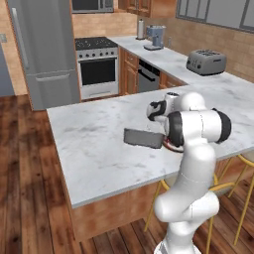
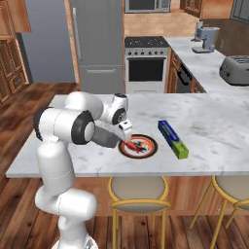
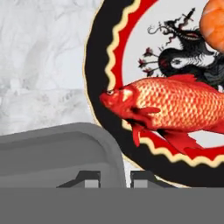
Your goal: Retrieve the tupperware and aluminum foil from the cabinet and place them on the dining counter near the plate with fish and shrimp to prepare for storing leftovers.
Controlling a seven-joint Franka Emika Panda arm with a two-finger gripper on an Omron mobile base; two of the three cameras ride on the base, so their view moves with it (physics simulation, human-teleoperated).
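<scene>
Tupperware (image 1: 144, 138), a shallow dark grey container with rounded corners, lies flat on the marble tabletop (image 1: 94, 144) right next to the plate (image 2: 148, 148) with fish and shrimp. From the hand view its grey rim (image 3: 57, 148) sits just beside the plate's black, red and cream border (image 3: 94, 78), though I cannot tell whether the two touch. The end effector (image 3: 114, 178) hangs low over that rim, its two dark tips close together with a narrow gap between them, straddling the container's edge; whether they are actually gripping it I cannot tell. On the plate a red-scaled fish (image 3: 170, 105) lies across a dragon pattern, with an orange shrimp (image 3: 213, 24) beyond it.

Just to the right of the plate in the right base view, the aluminum foil (image 2: 172, 138) box lies flat on the tabletop, dark blue with a green end, near the plate but apart from it. Yellow-legged stools (image 2: 138, 192) stand under the tabletop's near edge.

Farther back, a silver toaster (image 1: 206, 62) sits on the rear counter, a pale blue coffee machine (image 1: 156, 37) beyond it, then the white stove (image 1: 97, 67) and the tall grey refrigerator (image 1: 44, 49) against the far wall.
</scene>
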